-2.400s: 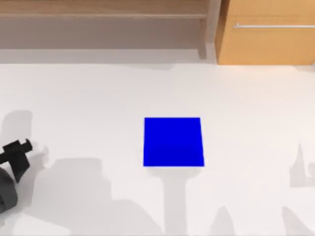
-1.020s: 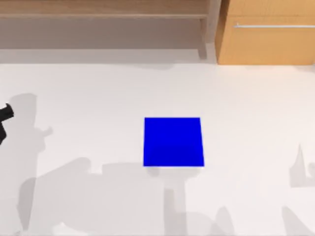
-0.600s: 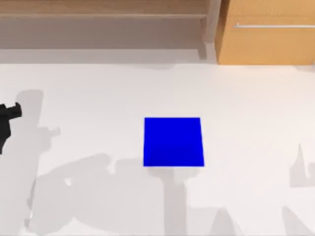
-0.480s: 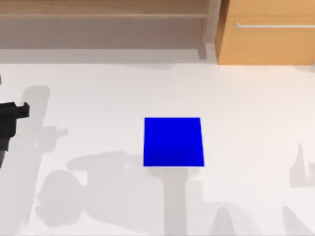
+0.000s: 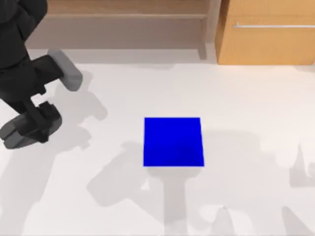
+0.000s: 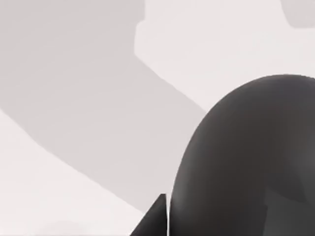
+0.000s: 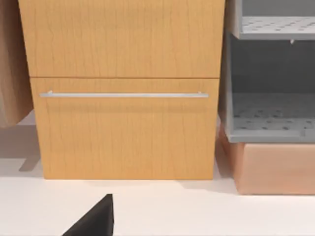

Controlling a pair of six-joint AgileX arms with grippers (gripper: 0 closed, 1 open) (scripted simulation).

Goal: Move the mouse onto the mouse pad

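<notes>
White table top (image 5: 246, 98) runs under a wooden shelf (image 5: 123, 29) and an orange-brown cabinet (image 5: 266, 44) along the far side.

From the top view, we see the mouse pad (image 5: 173, 141) lying flat near the middle of the table with nothing on it. Our left gripper (image 5: 42, 123) is at the table's left side, with the mouse (image 5: 15, 136) in its jaws. The black fingers look closed across the mouse's right-hand end. The mouse's long axis is slanted, low at the left and rising toward the right. It is well apart from the pad. We judge the carry must go to the right, across open table, and a little toward the near edge. The left arm is plainly the nearer one, since it already has the load.

From the left wrist view, the mouse (image 6: 246, 162) bulks large and rounded, close to the camera. One black fingertip (image 6: 155, 219) sits just beside its edge, and pale table and shadow lie beyond. That fits a grip held above the surface, though we cannot see contact on both sides.

From the right wrist view, the right gripper (image 7: 96, 219) is parked facing the cabinet's drawer front (image 7: 123, 128) and its metal handle (image 7: 123, 95), with grey shelving (image 7: 270, 113) beside it. We cannot tell its state.
</notes>
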